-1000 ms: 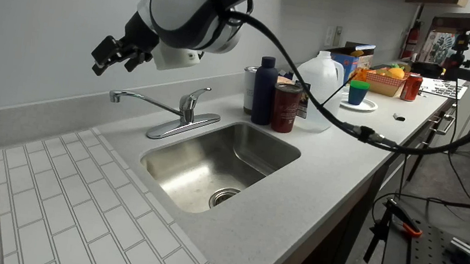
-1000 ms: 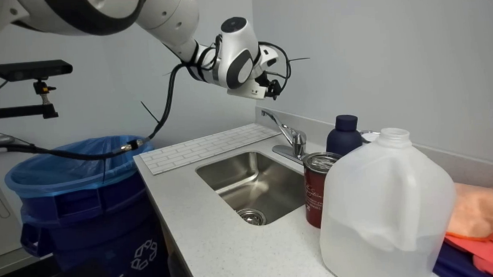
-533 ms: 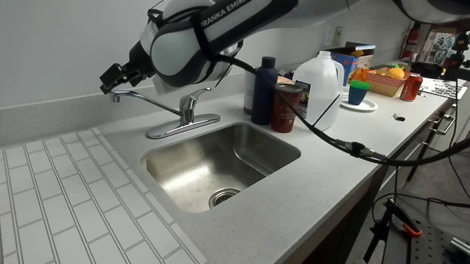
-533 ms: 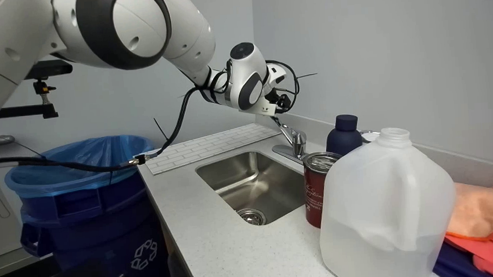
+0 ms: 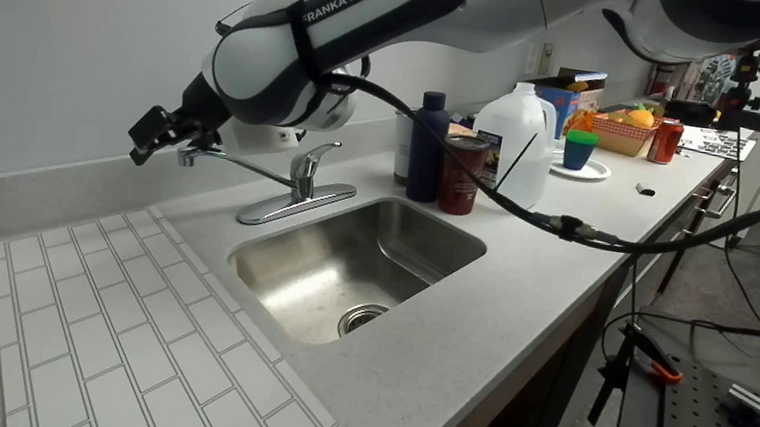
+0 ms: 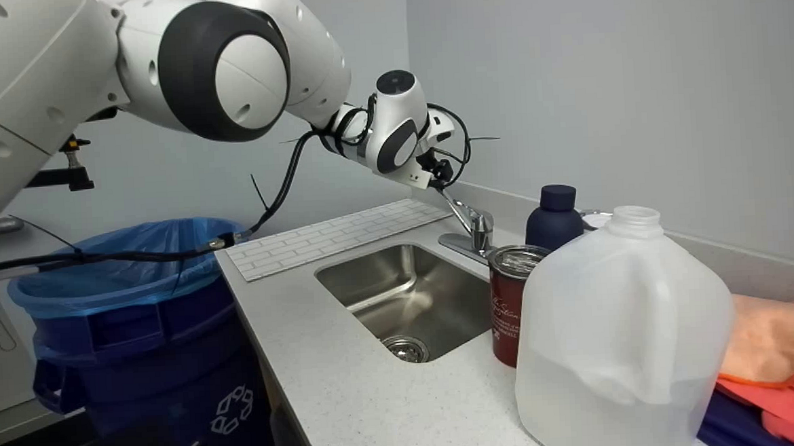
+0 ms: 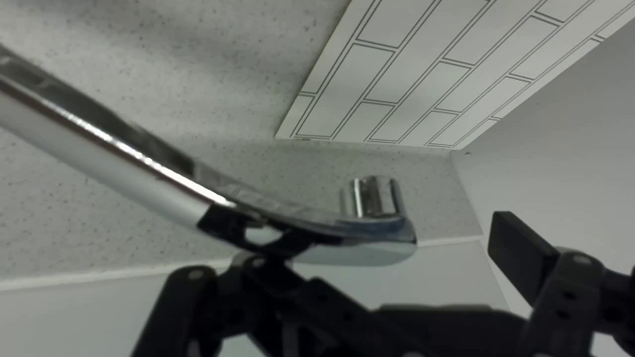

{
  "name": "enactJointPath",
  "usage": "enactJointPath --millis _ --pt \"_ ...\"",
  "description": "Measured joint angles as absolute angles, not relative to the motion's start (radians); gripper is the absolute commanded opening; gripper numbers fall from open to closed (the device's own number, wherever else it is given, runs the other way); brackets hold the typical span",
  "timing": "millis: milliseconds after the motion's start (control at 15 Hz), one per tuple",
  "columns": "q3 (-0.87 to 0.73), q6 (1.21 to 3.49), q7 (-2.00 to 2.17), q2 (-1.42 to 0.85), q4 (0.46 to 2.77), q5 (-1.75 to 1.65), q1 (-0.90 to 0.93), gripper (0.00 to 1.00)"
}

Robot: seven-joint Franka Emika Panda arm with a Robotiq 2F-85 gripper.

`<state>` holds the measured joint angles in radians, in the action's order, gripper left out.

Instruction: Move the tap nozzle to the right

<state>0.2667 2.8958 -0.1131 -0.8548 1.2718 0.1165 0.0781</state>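
The tap nozzle is a slim chrome spout [image 5: 244,164] reaching left from its base beside the sink, with a short lever handle [image 5: 306,161] at the base. In an exterior view the spout [image 6: 456,207] has its far end hidden behind my gripper [image 6: 441,176]. My gripper [image 5: 170,150] is open at the spout's outer end. In the wrist view the spout [image 7: 124,148] runs in from the left, and its downturned tip shows between the fingers of my gripper [image 7: 389,243]. One finger is close against the spout; I cannot tell if it touches. The other finger is apart from it.
The steel sink basin [image 5: 312,292] lies in front of the tap. A tile-patterned board [image 5: 141,329] covers the counter's end. The back wall [image 5: 84,25] is close behind the gripper. A navy bottle [image 5: 422,179], red tumbler [image 5: 461,176] and plastic jug [image 5: 524,133] stand beyond the tap.
My gripper has come down to the spout's level, then shifted left over the last half second in an exterior view, toward the spout's outer end. It stays open. The spout has not visibly moved.
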Motion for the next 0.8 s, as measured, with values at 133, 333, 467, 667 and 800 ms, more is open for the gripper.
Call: enactJointPath --millis 133,333,467,667,800 --pt "0.292 2.825 -0.101 -0.852 1.25 0.158 0.058 1.0" --pt "0.322 2.727 -0.091 -0.84 1.237 0.226 0.028 1.0" --pt "0.333 2.678 -0.082 -0.828 1.239 0.273 0.013 1.0" --pt "0.334 2.627 -0.055 -0.801 1.262 0.339 -0.001 1.0" --pt "0.333 2.613 -0.039 -0.769 1.305 0.373 -0.01 1.0"
